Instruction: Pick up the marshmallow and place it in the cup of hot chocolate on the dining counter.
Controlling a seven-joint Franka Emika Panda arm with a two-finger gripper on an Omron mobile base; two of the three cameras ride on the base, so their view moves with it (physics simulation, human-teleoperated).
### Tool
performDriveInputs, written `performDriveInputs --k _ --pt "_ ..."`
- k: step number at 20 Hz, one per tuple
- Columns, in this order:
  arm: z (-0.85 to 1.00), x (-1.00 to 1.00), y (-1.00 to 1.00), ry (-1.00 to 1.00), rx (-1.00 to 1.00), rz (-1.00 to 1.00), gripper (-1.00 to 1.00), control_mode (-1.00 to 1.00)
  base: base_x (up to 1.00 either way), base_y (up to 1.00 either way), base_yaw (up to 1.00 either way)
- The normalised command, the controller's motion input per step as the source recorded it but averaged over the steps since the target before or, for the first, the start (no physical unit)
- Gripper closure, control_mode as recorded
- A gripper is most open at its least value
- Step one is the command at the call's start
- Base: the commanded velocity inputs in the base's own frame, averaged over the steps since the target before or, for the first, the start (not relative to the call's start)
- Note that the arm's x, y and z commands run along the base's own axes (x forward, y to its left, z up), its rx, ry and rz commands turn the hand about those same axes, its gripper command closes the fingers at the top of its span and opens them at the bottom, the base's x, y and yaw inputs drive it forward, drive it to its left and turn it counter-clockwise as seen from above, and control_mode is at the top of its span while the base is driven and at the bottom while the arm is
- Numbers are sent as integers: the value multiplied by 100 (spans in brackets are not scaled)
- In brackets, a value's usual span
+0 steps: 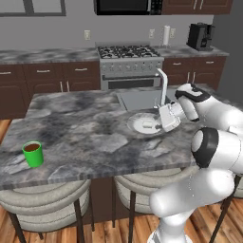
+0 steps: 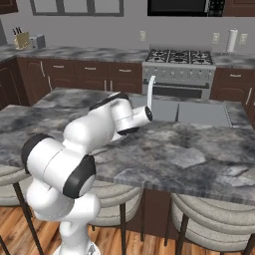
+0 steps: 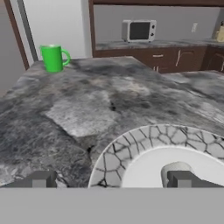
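The big marbled table stretches across the middle of the kitchen, with padded stools tucked under its near edge and a sink with a pale faucet let into its far side. Behind it a gas stove stands in the run of brown cabinets.

The white arm rises from its base at the table's near edge, bulges at a thick elbow, then doubles forward and reaches low over the stone, its forearm roughly level and its wrist bent so that the hand points across the tabletop and slightly downward. From the right-hand side the same arm shows as a hunched curl with the wrist stretched toward the faucet.

The tool hangs just above the right rim of a round pale grey plate, which lies on the table in front of the sink. Its two dark fingertips stand spread wide apart, with nothing between them.

The marshmallow sits on the plate, a small white lump close beside the tool. The green cup of hot chocolate stands upright well apart, near the table's left corner.
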Motion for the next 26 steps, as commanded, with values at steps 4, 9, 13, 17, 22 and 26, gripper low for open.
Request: performDriveInputs --k 4,9,13,17,22,26 --pt "-15 23 0 1 0 6 -100 -100 0 0 0" --pt "-25 4 0 0 0 1 -100 -100 0 0 0" --pt "-23 3 0 -1 0 0 -100 -100 0 0 0" --pt "-2 11 0 -3 0 0 -100 -100 0 0 0" --pt "-4 12 0 0 0 0 -100 -100 0 0 0" --pt "-6 5 3 0 0 -2 -100 -100 0 0 0"
